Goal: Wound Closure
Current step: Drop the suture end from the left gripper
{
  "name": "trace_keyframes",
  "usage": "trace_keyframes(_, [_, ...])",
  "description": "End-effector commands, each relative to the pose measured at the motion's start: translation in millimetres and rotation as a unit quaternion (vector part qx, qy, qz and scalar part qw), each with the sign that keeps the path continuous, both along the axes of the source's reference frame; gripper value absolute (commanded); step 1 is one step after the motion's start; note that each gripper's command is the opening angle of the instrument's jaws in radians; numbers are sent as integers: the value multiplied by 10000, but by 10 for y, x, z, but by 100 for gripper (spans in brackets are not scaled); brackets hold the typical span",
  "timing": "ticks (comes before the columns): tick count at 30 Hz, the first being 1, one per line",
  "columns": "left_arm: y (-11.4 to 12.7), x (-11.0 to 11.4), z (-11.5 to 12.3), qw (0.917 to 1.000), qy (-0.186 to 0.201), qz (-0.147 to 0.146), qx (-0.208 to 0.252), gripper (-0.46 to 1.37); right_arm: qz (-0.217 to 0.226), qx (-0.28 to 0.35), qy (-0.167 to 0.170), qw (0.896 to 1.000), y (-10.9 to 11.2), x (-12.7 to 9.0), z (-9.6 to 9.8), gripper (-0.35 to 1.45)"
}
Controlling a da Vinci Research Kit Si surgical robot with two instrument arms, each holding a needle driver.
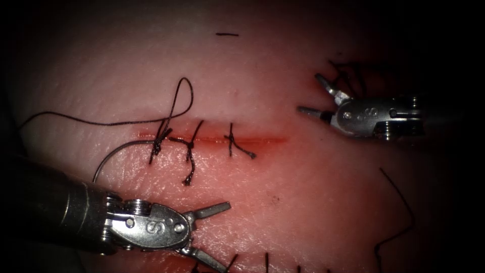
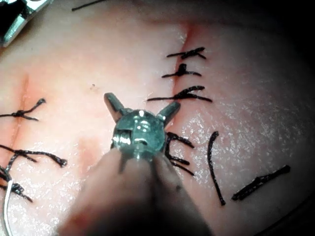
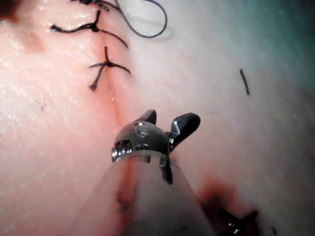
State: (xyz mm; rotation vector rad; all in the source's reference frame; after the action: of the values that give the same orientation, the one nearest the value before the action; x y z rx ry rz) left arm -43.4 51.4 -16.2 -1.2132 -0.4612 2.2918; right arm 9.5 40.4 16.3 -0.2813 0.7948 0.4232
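Tissue (image 1: 313,202) lies under both our tools, its cut (image 1: 252,140) running across the middle of the endoscope view with three stitches (image 1: 190,146) already tied over its left and middle stretch. We judge the closure well along but unfinished: the right end of the cut shows bare and red fluid (image 1: 268,142) sits along it. Our needle (image 1: 113,154) lies free by the leftmost stitch, its curve resting on the tissue below the cut, with the thread (image 1: 76,121) trailing off to the left and looping above the cut. Our left tool (image 1: 214,233) has its jaws spread and holds nothing; our right tool (image 1: 312,93) likewise stands spread and empty, right of the cut. Each tool's wrist carries a stamped letter "S".
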Motion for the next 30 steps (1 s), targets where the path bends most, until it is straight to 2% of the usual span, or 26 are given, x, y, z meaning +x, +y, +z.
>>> trace_keyframes(1, [3,6,-2,10000,72,-27,-53,93,-28,23,14,10000,0,0,0,102])
trace_keyframes(8, [17,36,-18,9997,142,-157,-109,91,-46,18,28,10000,-2,1,1,103])
trace_keyframes(15, [32,55,-43,9994,183,-256,-172,89,-43,27,52,10000,-4,1,4,103])
trace_keyframes(21, [41,63,-56,9990,280,-265,-244,82,-46,18,53,10000,-6,2,5,104])
trace_keyframes(30, [41,66,-55,9987,339,-286,-264,70,-60,21,66,10000,-6,2,5,104])
